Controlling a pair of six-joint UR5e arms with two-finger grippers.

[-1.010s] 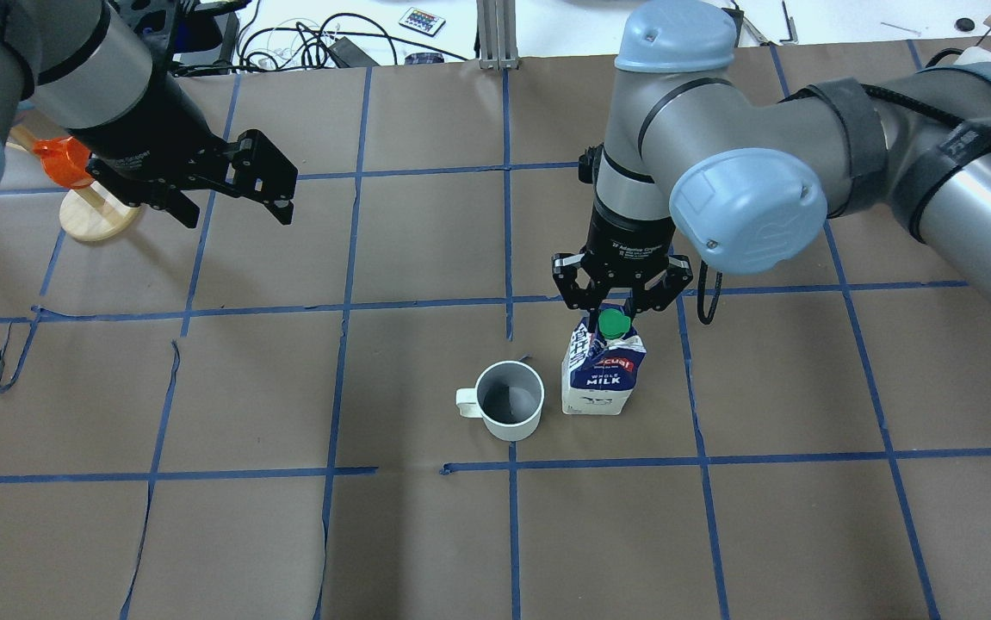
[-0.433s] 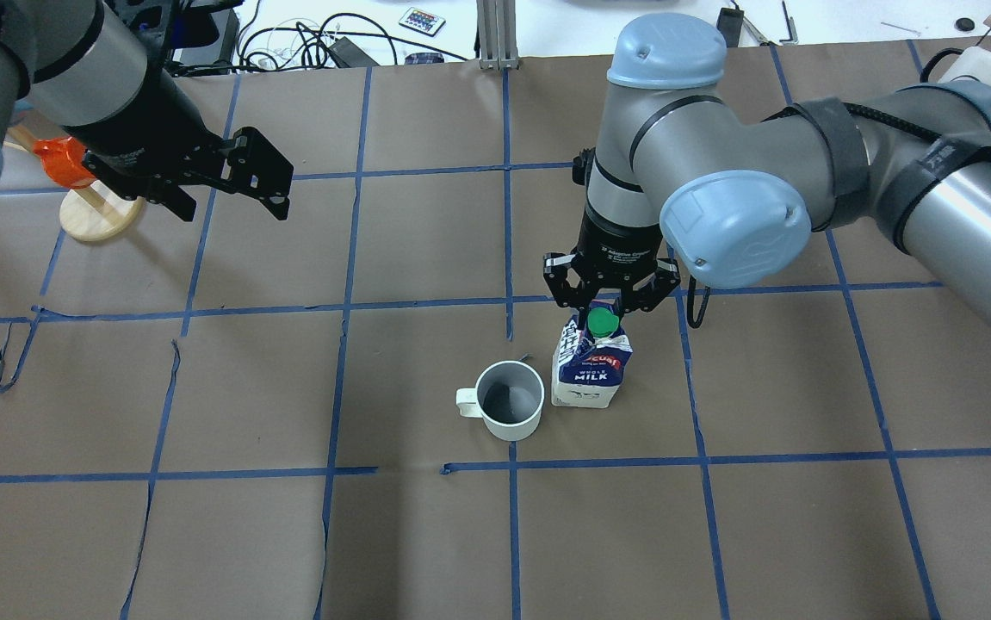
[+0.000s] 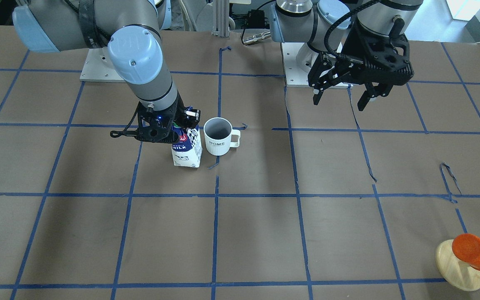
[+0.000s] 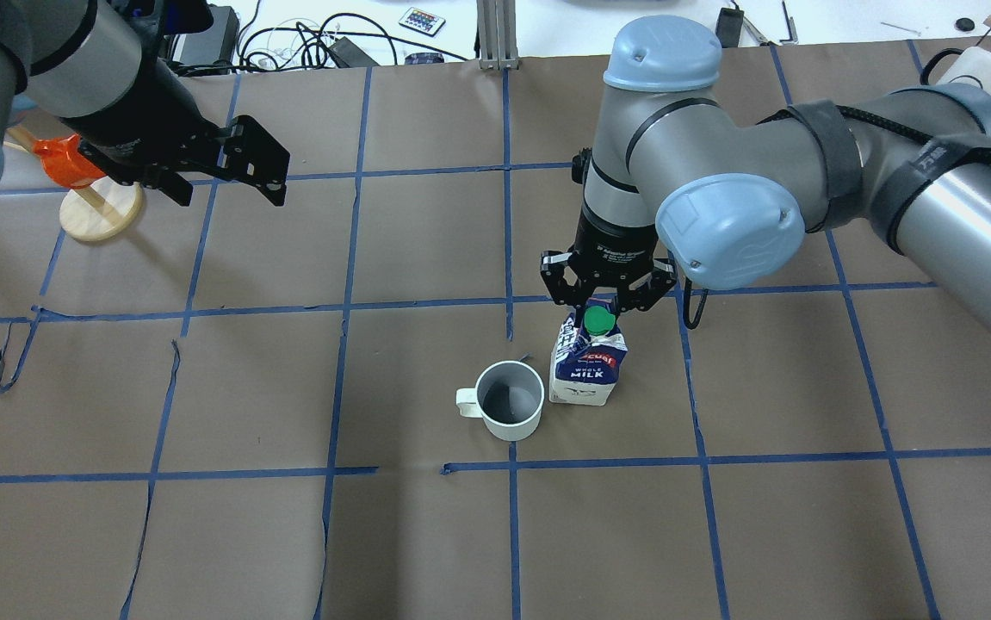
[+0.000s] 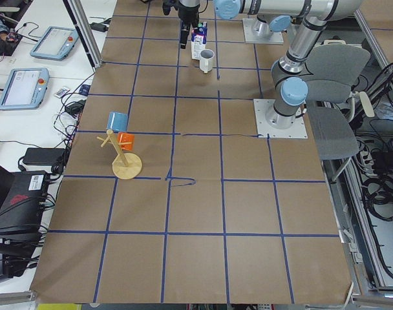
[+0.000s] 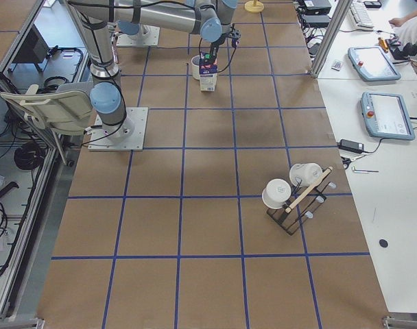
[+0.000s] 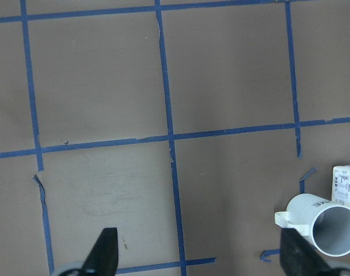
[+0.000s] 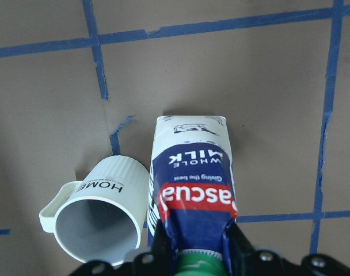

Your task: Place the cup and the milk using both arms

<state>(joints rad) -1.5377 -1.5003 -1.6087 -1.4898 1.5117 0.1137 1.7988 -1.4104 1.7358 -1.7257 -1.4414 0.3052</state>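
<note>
The white cup (image 4: 510, 400) stands upright on the brown table, its handle toward the robot's left; it also shows in the front view (image 3: 217, 139) and both wrist views (image 7: 327, 230) (image 8: 106, 218). The blue and white milk carton (image 4: 585, 370) stands right beside it on the robot's right (image 3: 186, 152) (image 8: 192, 172); I cannot tell whether they touch. My right gripper (image 4: 603, 301) is shut on the carton's gable top by the green cap (image 4: 598, 320). My left gripper (image 4: 228, 172) is open and empty, high over the table's far left (image 3: 342, 96).
A wooden mug stand (image 4: 90, 215) with an orange cup (image 4: 60, 159) is at the far left, well beyond my left gripper. A rack with white mugs (image 6: 294, 195) stands far out on the robot's right. Cables (image 4: 314, 43) lie beyond the far edge.
My right gripper has moved left with the milk carton, bringing it up beside the cup. My left gripper has drawn slightly away, up and left. The cup has not moved.
</note>
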